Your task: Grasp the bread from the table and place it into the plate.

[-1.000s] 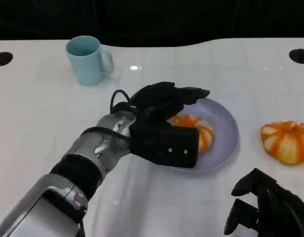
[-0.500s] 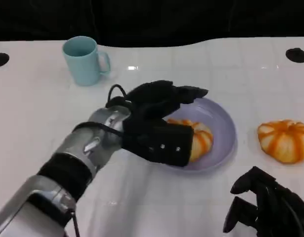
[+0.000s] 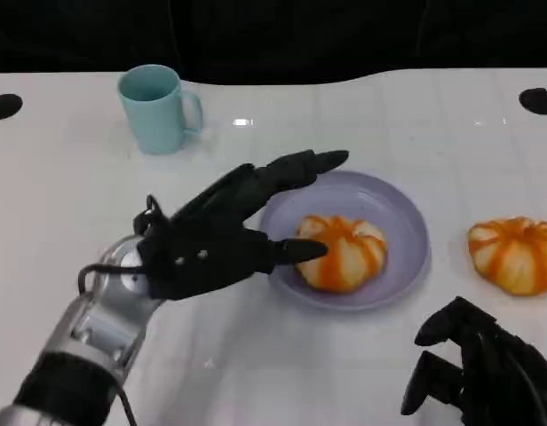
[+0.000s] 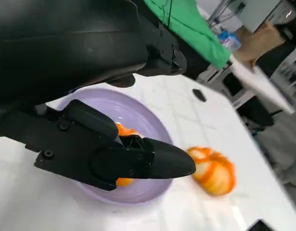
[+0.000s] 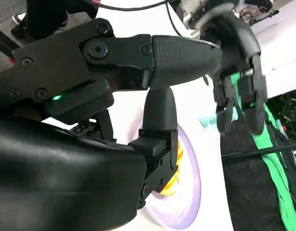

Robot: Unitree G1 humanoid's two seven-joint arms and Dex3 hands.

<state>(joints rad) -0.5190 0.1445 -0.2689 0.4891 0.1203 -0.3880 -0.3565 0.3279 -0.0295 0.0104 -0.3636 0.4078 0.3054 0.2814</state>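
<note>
A glossy white table (image 3: 69, 204) meets a black backdrop (image 3: 273, 35).

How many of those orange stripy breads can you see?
2. One bread sits in the purple plate, just off the left hand's fingers. The other bread lies on the white table, to the plate's right. None looks hidden.
</note>
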